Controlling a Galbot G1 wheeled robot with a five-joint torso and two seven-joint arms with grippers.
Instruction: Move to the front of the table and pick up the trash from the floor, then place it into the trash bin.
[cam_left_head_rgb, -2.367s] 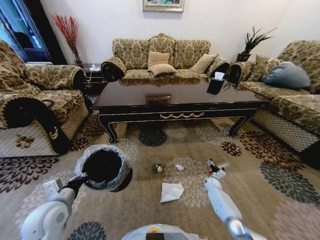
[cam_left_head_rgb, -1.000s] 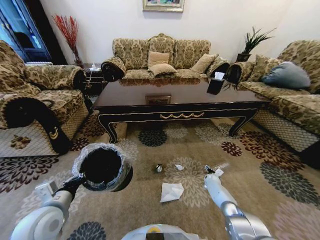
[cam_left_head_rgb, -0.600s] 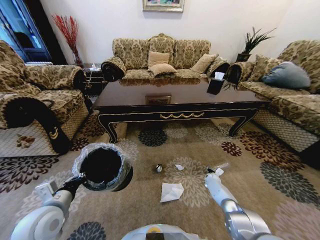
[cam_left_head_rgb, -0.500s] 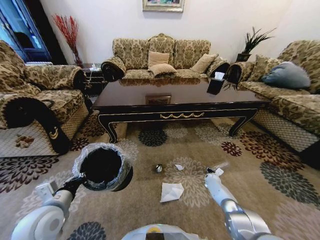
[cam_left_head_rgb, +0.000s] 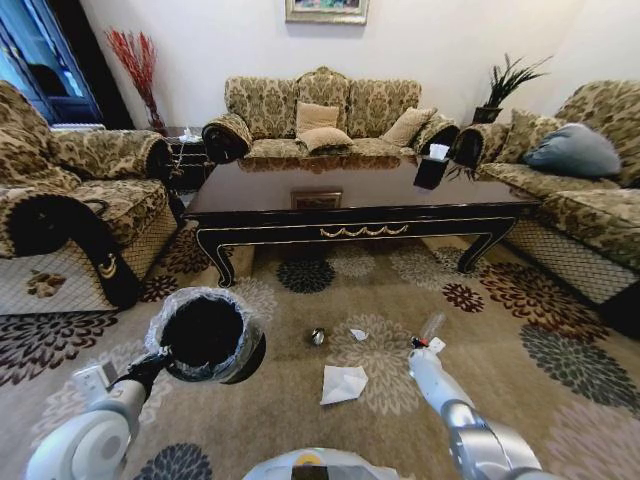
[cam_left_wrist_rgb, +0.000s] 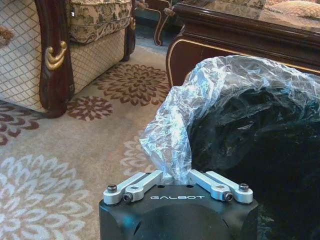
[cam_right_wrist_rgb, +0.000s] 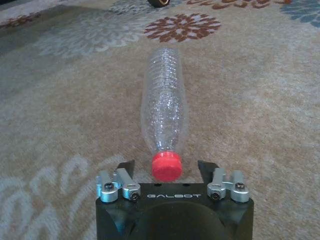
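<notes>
The trash lies on the flower-patterned floor (cam_left_head_rgb: 300, 400) in front of the table (cam_left_head_rgb: 360, 205): a crumpled white napkin (cam_left_head_rgb: 343, 383), a tiny white scrap (cam_left_head_rgb: 358, 334), a silvery ball (cam_left_head_rgb: 317, 337) and a clear plastic bottle (cam_left_head_rgb: 432, 327) with a red cap. In the right wrist view the bottle (cam_right_wrist_rgb: 164, 107) lies on the carpet. Its red cap (cam_right_wrist_rgb: 166, 165) sits between the spread fingers of my right gripper (cam_right_wrist_rgb: 166, 170), which is open and down at the floor (cam_left_head_rgb: 420, 346). My left gripper (cam_left_wrist_rgb: 176, 177) is shut on the bag-lined rim of the black trash bin (cam_left_head_rgb: 205, 335), held above the carpet at my left.
Patterned sofas stand at the left (cam_left_head_rgb: 70, 200), back (cam_left_head_rgb: 325, 115) and right (cam_left_head_rgb: 590, 190). A black tissue box (cam_left_head_rgb: 432, 168) rests on the table's right end. Open carpet lies between me and the table.
My right gripper has dropped lower and closed in on the bottle's cap end, and the bottle now points more away from me. The left arm still holds the bin in about the same spot.
</notes>
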